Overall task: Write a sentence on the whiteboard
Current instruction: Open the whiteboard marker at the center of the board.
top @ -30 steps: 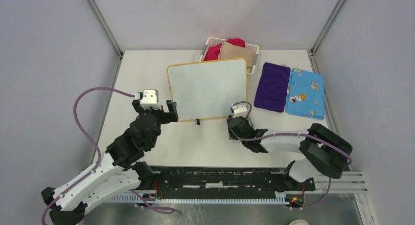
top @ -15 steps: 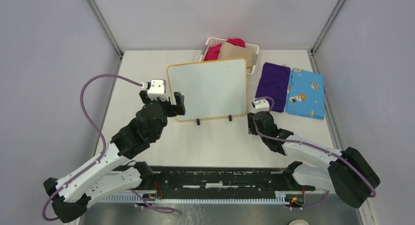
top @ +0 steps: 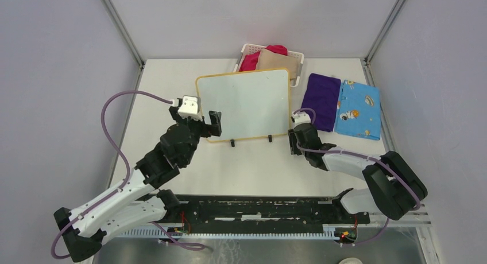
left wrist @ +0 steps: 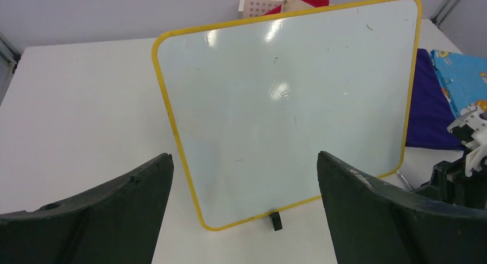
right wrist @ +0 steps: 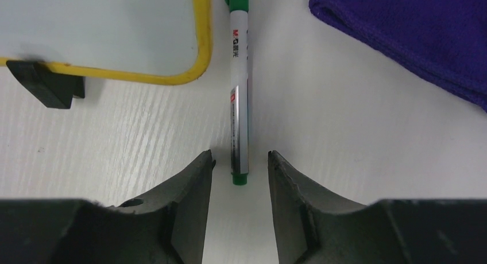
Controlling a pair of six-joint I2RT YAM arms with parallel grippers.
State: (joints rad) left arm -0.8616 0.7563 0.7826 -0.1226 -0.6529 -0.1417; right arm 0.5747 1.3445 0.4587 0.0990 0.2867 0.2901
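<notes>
The whiteboard point(top: 244, 103) stands tilted on two black feet and its face is blank; no green sentence shows on it. It fills the left wrist view point(left wrist: 287, 103). My left gripper point(top: 209, 124) is open and empty at the board's lower-left corner, and in its own view point(left wrist: 244, 156) the jaws are spread wide. A green-capped marker point(right wrist: 240, 74) lies on the table between the board's lower-right corner point(right wrist: 198, 69) and the purple cloth point(right wrist: 413, 34). My right gripper point(right wrist: 240, 155) is open, its fingertips either side of the marker's near end without touching it. From above, the right gripper point(top: 294, 136) hides the marker.
A white slotted basket point(top: 248, 48) holding red and tan cloths stands behind the board. A purple cloth point(top: 320, 101) and a blue patterned cloth point(top: 358, 109) lie right of the board. A black foot point(right wrist: 46, 83) of the board is left of the marker.
My right gripper swung right from the board's front edge, then back in to the marker at the board's lower-right corner. My left gripper moved up and right to the board's lower-left corner.
</notes>
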